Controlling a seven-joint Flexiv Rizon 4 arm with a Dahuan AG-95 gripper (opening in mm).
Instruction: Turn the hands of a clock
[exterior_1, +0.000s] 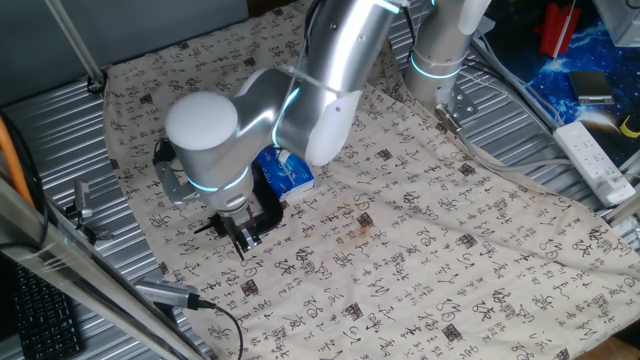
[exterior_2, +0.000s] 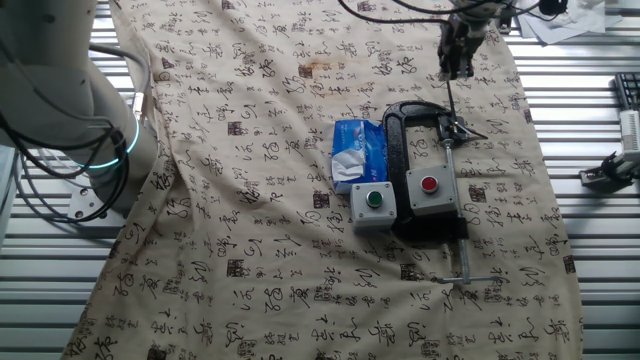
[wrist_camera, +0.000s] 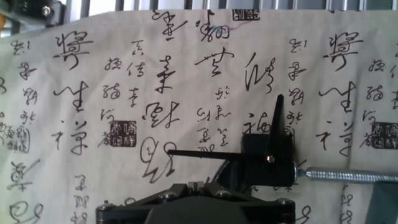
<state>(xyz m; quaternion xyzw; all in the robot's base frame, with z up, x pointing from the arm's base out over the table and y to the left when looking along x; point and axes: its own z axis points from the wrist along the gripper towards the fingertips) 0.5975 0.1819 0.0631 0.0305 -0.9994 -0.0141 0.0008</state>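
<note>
The clock (wrist_camera: 267, 163) is a small black body held at the end of a black C-clamp (exterior_2: 398, 135) on the patterned cloth. Its two thin black hands (wrist_camera: 200, 154) meet at a hub (wrist_camera: 269, 158): one points left, the other points up. In the hand view my gripper (wrist_camera: 194, 185) is at the bottom edge, just below the left-pointing hand, fingers together and holding nothing. In the other fixed view my gripper (exterior_2: 455, 60) hangs just beyond the clamp's far end, above the clock (exterior_2: 457, 128). In one fixed view my gripper (exterior_1: 243, 236) hides most of the clock.
A silver rod (wrist_camera: 348, 176) runs from the clamp. A grey box with a red button (exterior_2: 430, 190) and one with a green button (exterior_2: 373, 203) stand by the clamp. A blue-and-white carton (exterior_2: 358, 152) lies beside them. A white power strip (exterior_1: 595, 160) lies off the cloth.
</note>
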